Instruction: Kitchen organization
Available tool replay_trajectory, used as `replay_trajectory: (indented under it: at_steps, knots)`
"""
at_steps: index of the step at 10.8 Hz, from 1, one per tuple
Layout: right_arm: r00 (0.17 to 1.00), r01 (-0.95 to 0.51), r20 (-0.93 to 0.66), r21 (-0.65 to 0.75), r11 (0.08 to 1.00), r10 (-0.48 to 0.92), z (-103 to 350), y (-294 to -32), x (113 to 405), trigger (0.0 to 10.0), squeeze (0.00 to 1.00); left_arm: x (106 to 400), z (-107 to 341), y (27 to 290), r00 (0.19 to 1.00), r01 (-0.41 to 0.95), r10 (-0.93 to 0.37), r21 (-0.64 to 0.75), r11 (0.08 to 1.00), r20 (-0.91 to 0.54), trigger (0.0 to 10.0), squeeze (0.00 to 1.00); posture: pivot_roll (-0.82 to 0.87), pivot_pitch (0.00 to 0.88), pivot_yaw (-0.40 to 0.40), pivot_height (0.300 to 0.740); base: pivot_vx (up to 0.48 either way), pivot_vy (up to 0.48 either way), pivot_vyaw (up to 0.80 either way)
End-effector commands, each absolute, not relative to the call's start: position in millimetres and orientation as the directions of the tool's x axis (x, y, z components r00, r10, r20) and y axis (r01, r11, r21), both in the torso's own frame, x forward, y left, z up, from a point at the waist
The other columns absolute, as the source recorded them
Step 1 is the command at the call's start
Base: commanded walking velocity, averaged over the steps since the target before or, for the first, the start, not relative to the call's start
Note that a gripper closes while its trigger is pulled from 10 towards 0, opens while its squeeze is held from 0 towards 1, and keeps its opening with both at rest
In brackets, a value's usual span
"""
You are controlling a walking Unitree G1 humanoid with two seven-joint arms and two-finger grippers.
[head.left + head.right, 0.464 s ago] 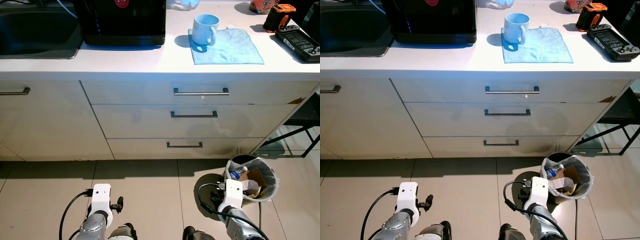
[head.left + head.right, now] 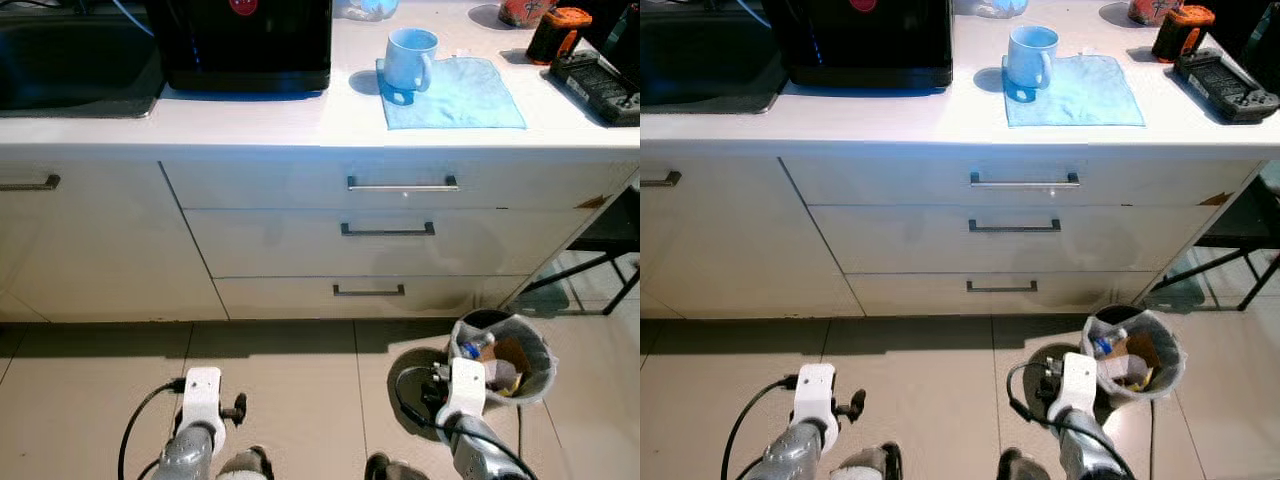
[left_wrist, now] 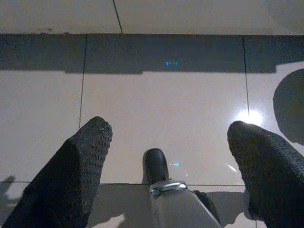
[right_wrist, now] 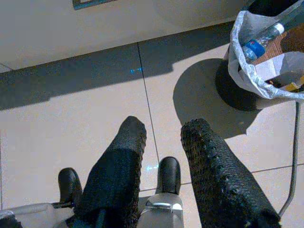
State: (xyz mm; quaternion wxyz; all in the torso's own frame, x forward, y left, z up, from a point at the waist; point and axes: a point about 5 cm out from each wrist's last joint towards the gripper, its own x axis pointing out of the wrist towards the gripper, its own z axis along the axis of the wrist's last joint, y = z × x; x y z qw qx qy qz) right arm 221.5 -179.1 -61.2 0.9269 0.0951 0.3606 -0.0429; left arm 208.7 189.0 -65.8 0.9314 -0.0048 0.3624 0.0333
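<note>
A light blue mug (image 2: pixel 411 58) stands on the corner of a blue cloth (image 2: pixel 460 95) on the white counter (image 2: pixel 250 125). Below them is a stack of three shut drawers, top handle (image 2: pixel 402 184), middle handle (image 2: pixel 388 229), bottom handle (image 2: pixel 369 291). Both arms hang low over the tiled floor, well short of the cabinets. My left gripper (image 3: pixel 171 142) is open wide with nothing between its fingers. My right gripper (image 4: pixel 164 130) has its fingers a little apart, holding nothing, close to the waste bin (image 4: pixel 266 61).
A black appliance (image 2: pixel 245 45) and a dark sink (image 2: pixel 70 60) sit on the counter's left. An orange-and-black item (image 2: pixel 555 30) and a black device (image 2: pixel 600 85) lie at its right end. The lined waste bin (image 2: pixel 505 355) stands on the floor at right, near a black chair frame (image 2: pixel 610 240).
</note>
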Motion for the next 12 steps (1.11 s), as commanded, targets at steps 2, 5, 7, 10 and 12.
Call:
replay_trajectory:
  at_steps: [2,5,7,10,12]
  knots:
    - [0.727,0.143,-0.686,0.154,0.978,0.002,-62.8,-179.7,219.2,10.0,0.00,201.2,-70.0,191.0,0.720,-0.108,0.077,-0.002,0.994,-0.690,10.0,0.00,0.11,0.155,0.000,0.740,0.000,0.000,0.00]
    - [0.727,0.145,-0.687,0.153,0.977,0.000,-62.7,-180.5,219.3,10.0,0.00,200.7,-70.5,189.7,0.716,-0.112,0.076,-0.006,0.994,-0.694,10.0,0.00,0.11,0.157,-0.004,0.740,0.000,0.000,0.00]
    - [0.726,0.143,-0.687,0.154,0.978,0.003,-62.8,-180.7,219.0,10.0,0.00,199.9,-71.0,189.4,0.715,-0.115,0.077,-0.009,0.993,-0.695,10.0,0.00,0.11,0.158,-0.006,0.740,0.000,0.000,0.00]
    - [0.725,0.141,-0.689,0.155,0.978,0.005,-63.1,-180.7,218.5,10.0,0.00,199.3,-71.3,189.7,0.714,-0.119,0.079,-0.010,0.993,-0.696,10.0,0.00,0.11,0.159,-0.006,0.740,0.000,0.284,0.00]
    - [0.724,0.140,-0.689,0.156,0.978,0.006,-63.2,-180.6,218.4,10.0,0.00,199.6,-71.2,189.8,0.714,-0.118,0.078,-0.009,0.993,-0.696,10.0,0.00,0.10,0.158,-0.005,0.740,0.000,0.306,0.00]
